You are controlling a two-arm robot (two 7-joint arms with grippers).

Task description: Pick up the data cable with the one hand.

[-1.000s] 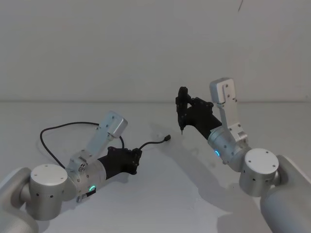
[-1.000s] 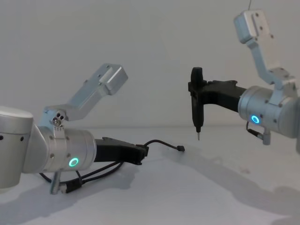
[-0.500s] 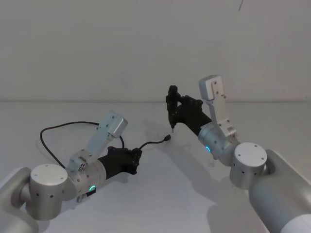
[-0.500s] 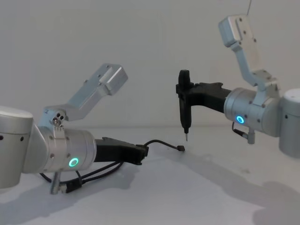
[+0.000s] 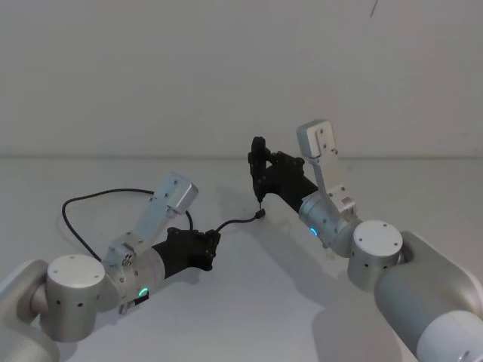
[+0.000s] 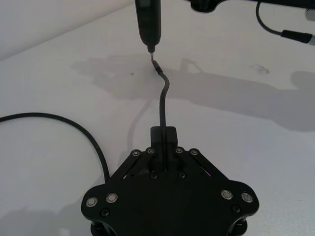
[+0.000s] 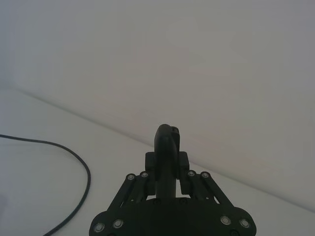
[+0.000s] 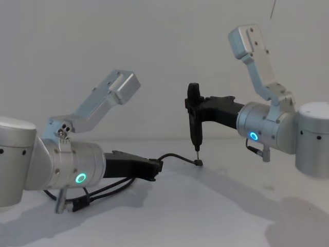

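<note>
Two tools: our left tool (image 6: 166, 147) clamps the data cable (image 6: 163, 101); right tool (image 8: 194, 110) clamps a pen-like driver (image 8: 194, 126) just above the cable's plug (image 8: 198, 163). Next: lowering the driver's tip onto the plug.

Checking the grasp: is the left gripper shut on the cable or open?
Shut. In the left wrist view the left gripper has its fingers closed on the data cable, which runs out from between them.

Bare lab/test bench: plain white table (image 5: 249, 317), blank white wall (image 5: 189, 68), no furnishings.

A plain white table (image 5: 249, 317) meets a bare, seemingly grey wall (image 5: 189, 68).
</note>
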